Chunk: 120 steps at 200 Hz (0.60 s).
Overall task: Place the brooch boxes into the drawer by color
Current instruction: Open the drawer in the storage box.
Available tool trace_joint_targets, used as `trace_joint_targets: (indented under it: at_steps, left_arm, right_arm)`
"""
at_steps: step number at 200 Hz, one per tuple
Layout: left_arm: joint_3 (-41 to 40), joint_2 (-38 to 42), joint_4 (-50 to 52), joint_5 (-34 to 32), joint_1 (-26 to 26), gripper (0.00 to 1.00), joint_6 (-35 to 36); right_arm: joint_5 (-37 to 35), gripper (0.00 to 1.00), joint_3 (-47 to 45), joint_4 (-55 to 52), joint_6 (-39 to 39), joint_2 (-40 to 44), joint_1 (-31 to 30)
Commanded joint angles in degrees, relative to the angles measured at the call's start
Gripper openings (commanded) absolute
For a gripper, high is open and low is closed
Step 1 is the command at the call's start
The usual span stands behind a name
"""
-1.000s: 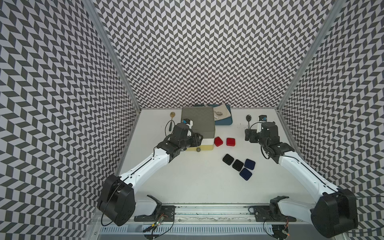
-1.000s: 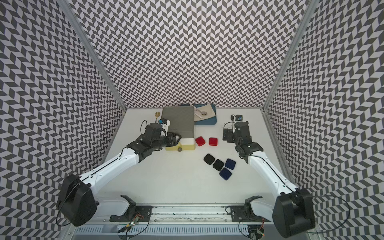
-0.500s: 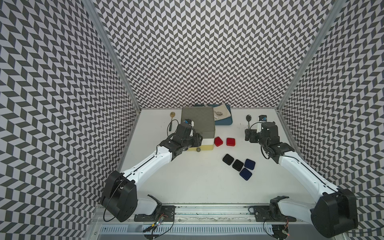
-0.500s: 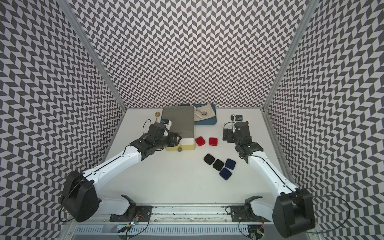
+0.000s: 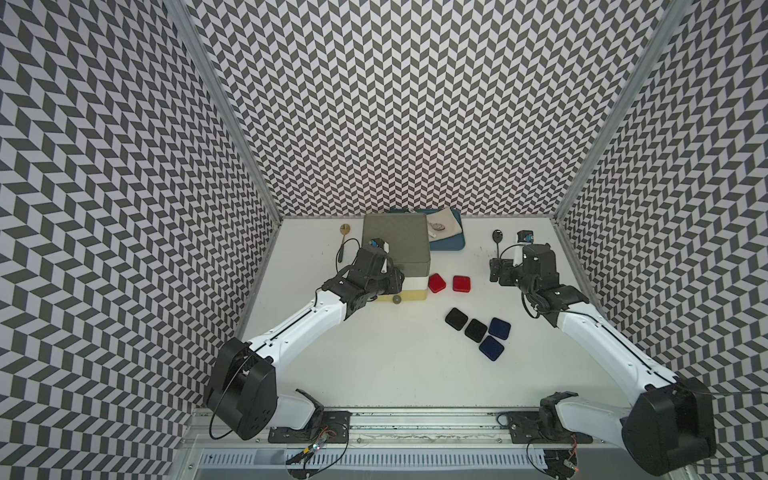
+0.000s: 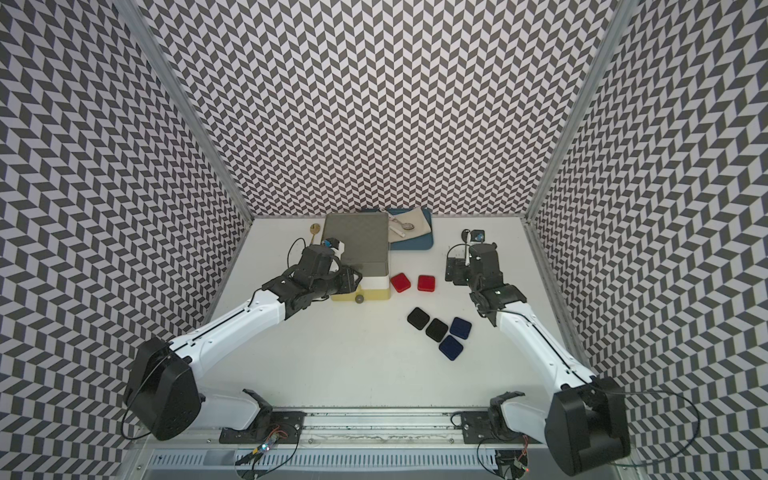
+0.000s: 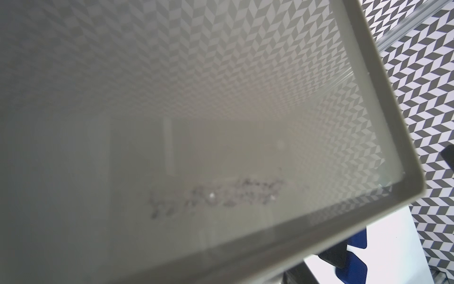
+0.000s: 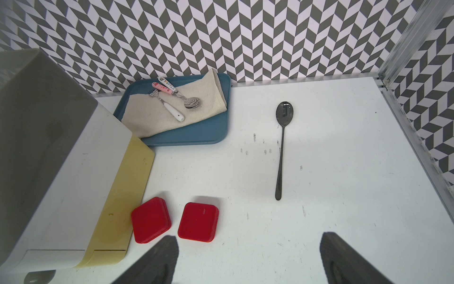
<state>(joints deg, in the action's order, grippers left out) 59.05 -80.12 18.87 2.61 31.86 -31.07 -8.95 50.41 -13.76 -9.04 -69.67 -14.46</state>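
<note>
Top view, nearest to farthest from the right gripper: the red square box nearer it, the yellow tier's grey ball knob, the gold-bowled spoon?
1. Red square box, just left of the right gripper.
2. Grey ball knob, farther left.
3. Gold-bowled spoon, far back left.

White arms (image 5: 299,326), black joints (image 5: 243,392)

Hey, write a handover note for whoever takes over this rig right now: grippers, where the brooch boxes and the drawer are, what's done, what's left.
Left gripper: at the drawer front, by the upper tiers; its jaws are hidden, so the grip is unclear.
Right gripper: open and empty, hovering near the red boxes.
Boxes: the two red lie beside the drawer; two black boxes and two blue boxes are clustered nearer the rig's front. All six are on the table.
Done: nothing stowed; no tier visibly pulled out.
Left: open the tiers and sort all six by color.
</note>
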Motion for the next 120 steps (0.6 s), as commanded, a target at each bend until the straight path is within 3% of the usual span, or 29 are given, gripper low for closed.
trace_joint_targets:
  at_steps: [1,24,39,62,82,120]
  left_arm:
    - [2.11,-0.39,-0.77,-2.0,-0.13,0.44,0.34]
    - [2.47,-0.9,-0.61,-2.05,-0.13,0.44,0.52]
    - [2.49,-1.09,-0.5,-2.0,-0.13,0.34,0.57]
    - [2.39,-0.82,-0.33,-2.12,-0.13,0.31,0.57]
    - [2.22,-0.07,-0.33,-2.61,-0.02,0.22,0.69]
    - [2.16,0.74,0.11,-2.82,0.0,0.2,0.92]
  right_arm:
    - [0.44,0.94,0.74,1.1,0.24,-0.47,-0.31]
    - [0.6,0.94,1.0,1.01,0.29,-0.69,-0.31]
    - [0.69,0.94,1.18,0.84,0.42,-0.74,-0.31]
    - [0.87,0.94,1.35,0.66,0.42,-0.8,-0.36]
    - [1.08,0.94,1.27,0.66,0.29,-0.78,-0.32]
    - [1.41,0.94,1.18,0.58,0.16,-0.88,-0.4]
